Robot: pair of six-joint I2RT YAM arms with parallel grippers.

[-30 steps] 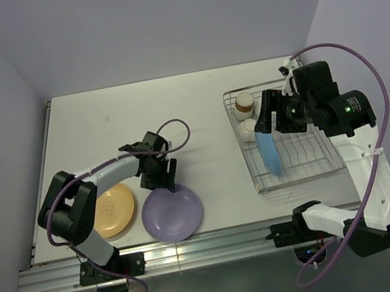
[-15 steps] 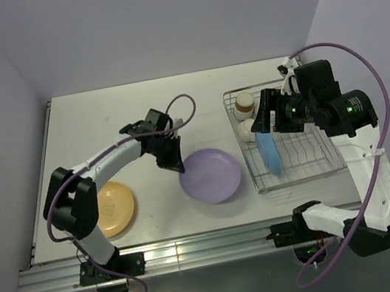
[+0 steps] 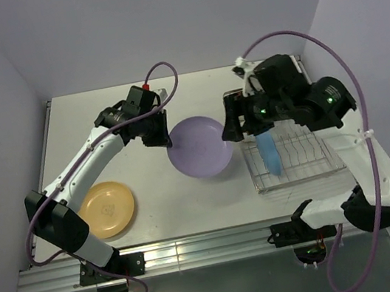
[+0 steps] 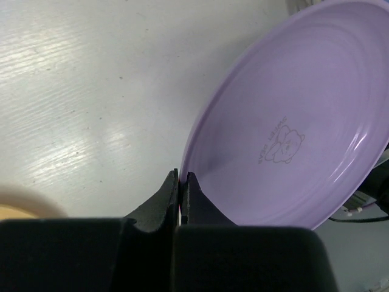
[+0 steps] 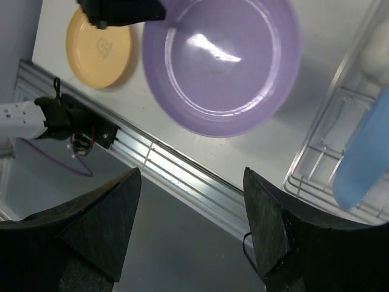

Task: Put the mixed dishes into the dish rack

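From above, the left gripper [image 3: 167, 137] was pinching the left rim of the purple plate [image 3: 199, 147]. The plate was held at a tilt over the middle of the desk [image 3: 100, 117], just left of the dish rack [image 3: 298, 180]. The right gripper [image 3: 234, 130] hung over the gap between the plate's right edge and the rack. A blue plate [image 3: 271, 154] stood on edge in the rack's left part. The yellow plate [image 3: 108, 209] lay flat near the front left corner of the desk, well apart from the rest.

From the left wrist, the gripper [image 4: 181, 182] had its fingers pressed tight on the thin rim of the purple plate [image 4: 292, 121], whose hollow side faced the camera, with a small bear print in the middle. The pale desk [image 4: 73, 91] lay behind.

From the right wrist, the gripper [image 5: 189, 182] was spread wide with nothing between its fingers. Beyond it were the purple plate [image 5: 222, 61], the yellow plate [image 5: 100, 45] farther off, and at the right edge the blue plate [image 5: 364, 158] in the rack [image 5: 316, 152].
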